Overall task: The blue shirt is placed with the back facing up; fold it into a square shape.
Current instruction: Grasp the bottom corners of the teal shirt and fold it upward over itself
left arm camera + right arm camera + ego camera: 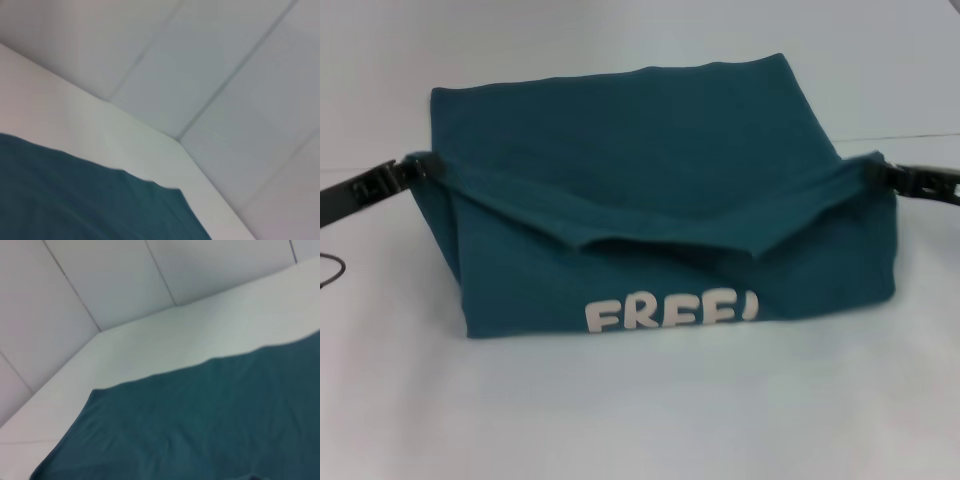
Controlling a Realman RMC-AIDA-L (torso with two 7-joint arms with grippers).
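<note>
The blue shirt [650, 140] lies partly folded on the white table [620, 420] in the head view. White "FREE!" lettering [670, 312] shows along its near lower edge. My left gripper [412, 168] pinches the shirt's left corner, and my right gripper [872, 172] pinches the right corner. Between them the lifted cloth edge sags in the middle. Neither wrist view shows its own fingers. The left wrist view has the shirt [75, 200] below the table edge, and the right wrist view has the shirt [200, 420] spread over the table.
The white table top [100, 130] ends at an edge with a pale tiled wall [225, 75] beyond. The same tiled wall [100, 280] shows past the table [200, 340] in the right wrist view. A thin dark cable [332, 270] loops at the left.
</note>
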